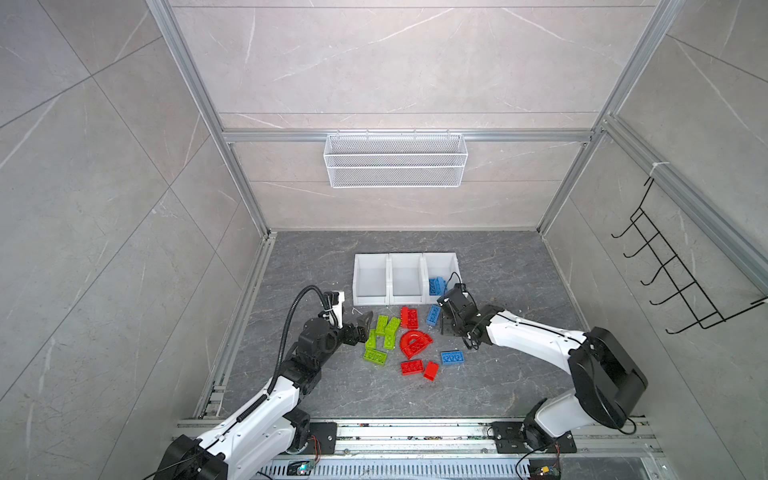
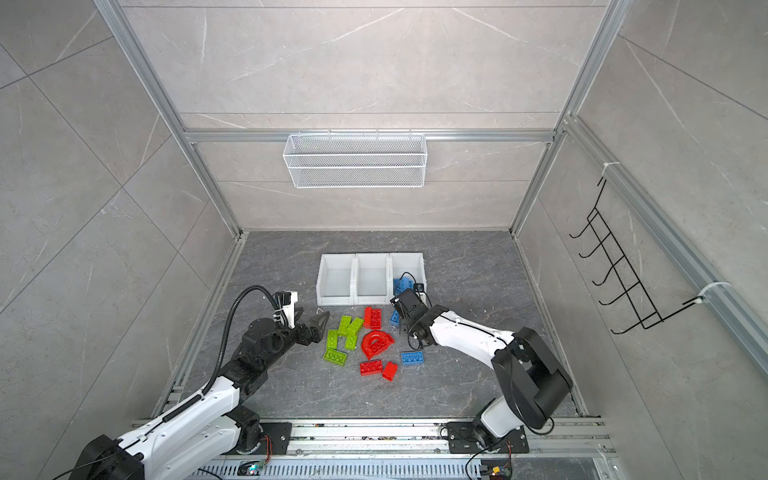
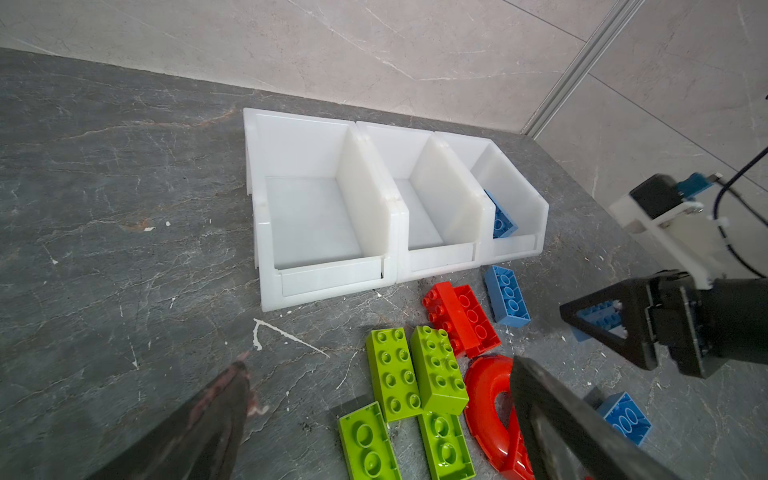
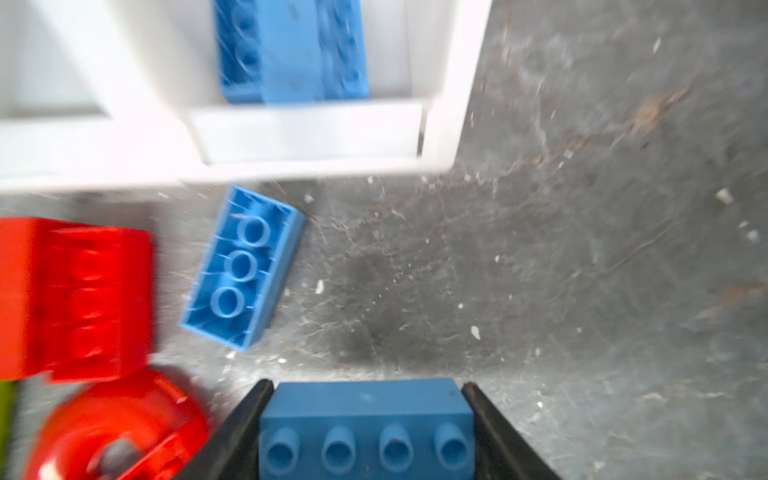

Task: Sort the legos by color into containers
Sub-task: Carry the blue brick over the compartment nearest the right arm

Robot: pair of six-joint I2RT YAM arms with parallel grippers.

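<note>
Three white bins stand in a row at the back: left [image 1: 371, 298], middle [image 1: 406, 298], right [image 1: 444, 261]. Blue bricks [image 1: 436, 286] lie in the right bin. My right gripper [image 4: 366, 385] is shut on a blue brick [image 4: 365, 424], held just above the floor in front of that bin; in both top views it [image 1: 444, 326] [image 2: 402, 328] hangs beside a loose blue brick [image 1: 433, 314]. My left gripper [image 3: 380, 363] is open above several green bricks [image 3: 392, 374], next to a red arch [image 1: 415, 343]. A red brick pair [image 1: 409, 318] lies near the bins.
Another blue brick [image 1: 452, 357] and two red bricks [image 1: 411, 368] [image 1: 431, 370] lie toward the front of the dark floor. A wire basket [image 1: 395, 160] hangs on the back wall, and a black hook rack [image 1: 665, 266] on the right wall.
</note>
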